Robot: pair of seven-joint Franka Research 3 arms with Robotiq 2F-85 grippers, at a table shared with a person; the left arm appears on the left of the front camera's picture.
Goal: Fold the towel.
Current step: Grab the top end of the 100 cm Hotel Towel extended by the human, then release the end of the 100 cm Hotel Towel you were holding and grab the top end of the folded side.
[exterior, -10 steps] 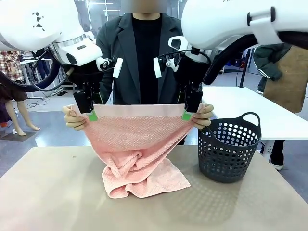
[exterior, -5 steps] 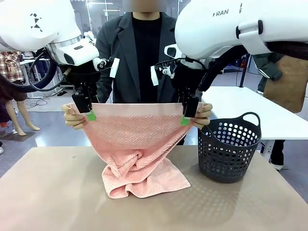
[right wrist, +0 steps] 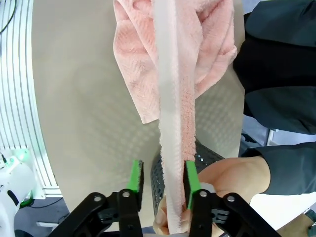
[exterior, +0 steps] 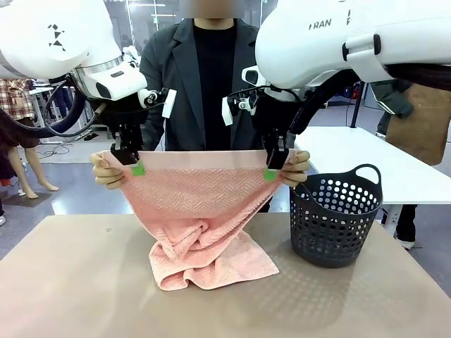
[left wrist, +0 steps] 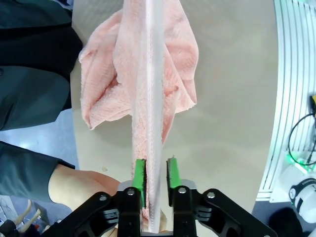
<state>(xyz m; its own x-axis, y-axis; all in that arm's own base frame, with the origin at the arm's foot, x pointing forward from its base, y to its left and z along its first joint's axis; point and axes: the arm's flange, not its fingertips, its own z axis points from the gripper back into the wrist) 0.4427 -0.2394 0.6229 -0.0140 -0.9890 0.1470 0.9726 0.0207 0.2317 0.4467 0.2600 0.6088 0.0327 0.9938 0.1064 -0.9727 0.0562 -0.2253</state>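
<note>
Towel (exterior: 201, 201) inside left hand (left wrist: 156, 164), right hand (right wrist: 163, 167)

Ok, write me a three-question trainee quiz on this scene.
1. True or false: the towel lies fully flat on the table.
2. The basket stands: A) on the robot's left side, B) on the robot's right side, C) on the towel.
3. What straddles the towel's raised edge with jaws closing?
Key: 1 false, the person's hands hold its top edge up. 2 B. 3 the left gripper and the right gripper.
</note>
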